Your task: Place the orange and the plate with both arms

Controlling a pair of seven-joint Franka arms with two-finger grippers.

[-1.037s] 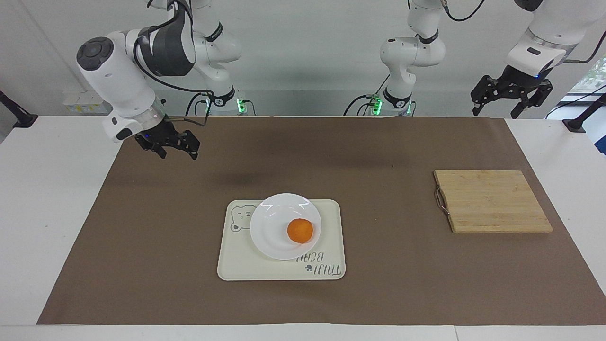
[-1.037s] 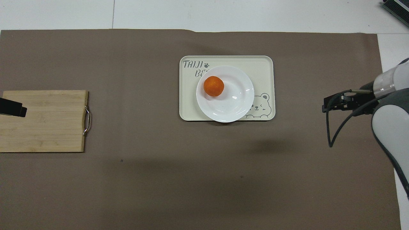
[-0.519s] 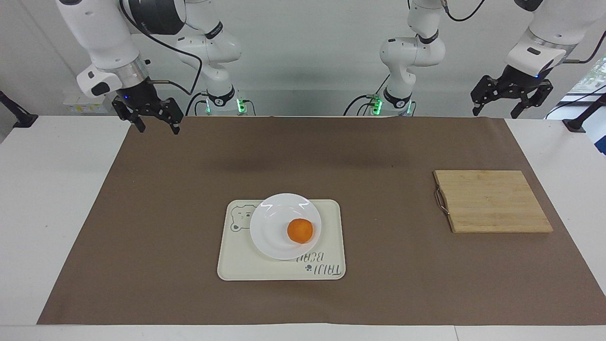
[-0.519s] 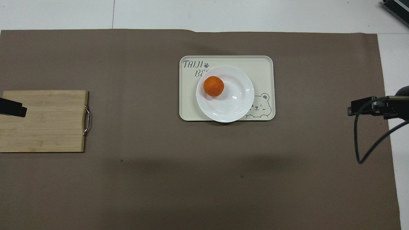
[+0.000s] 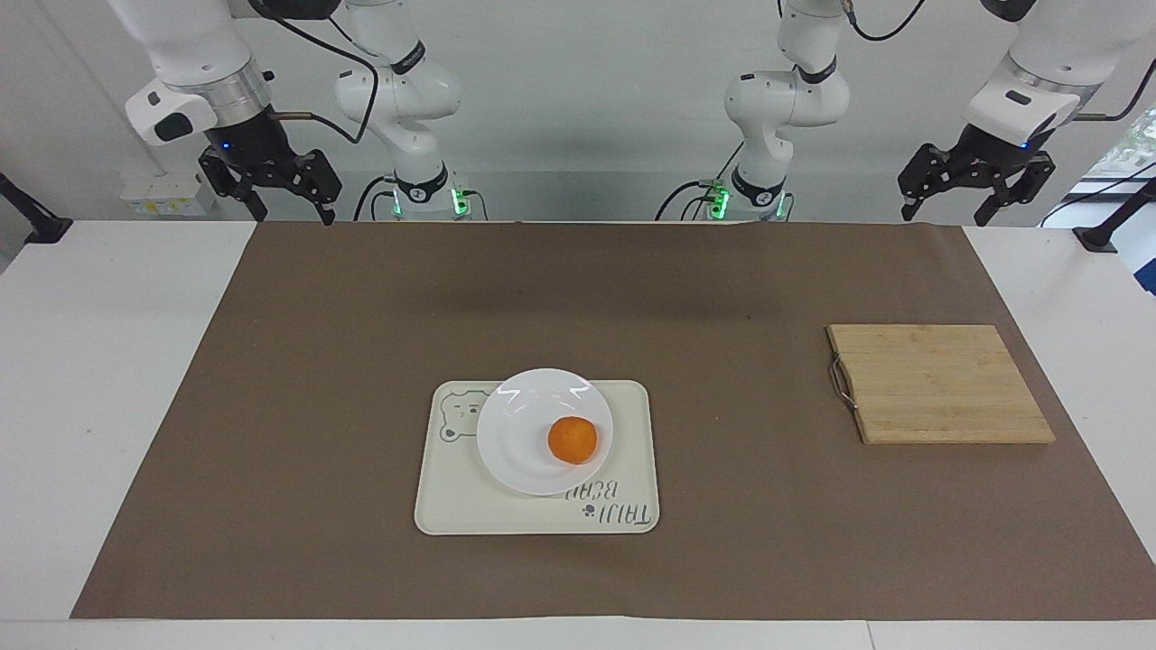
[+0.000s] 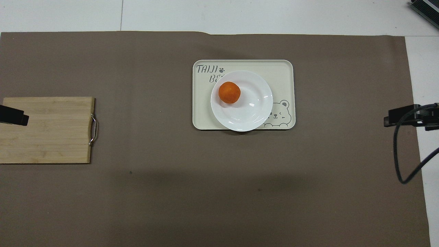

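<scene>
The task looks done: the orange (image 5: 572, 441) sits in the plate (image 5: 528, 424), toward its edge farther from the robots, and the plate rests on the cream bear tray (image 5: 488, 510) mid-worktop, overhanging the tray's nearer rim. Both pincers hang open and empty at the worktop's robot edge, the right pincer (image 5: 269, 185) and the left pincer (image 5: 974, 185) each at its own end. The fruit is round, bright and unmarked; the plate is glossy plain white

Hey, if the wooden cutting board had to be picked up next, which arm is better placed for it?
Probably the left. Its open left gripper hangs at the cutting board's end of the table, while the open right gripper hangs at the other end.
</scene>
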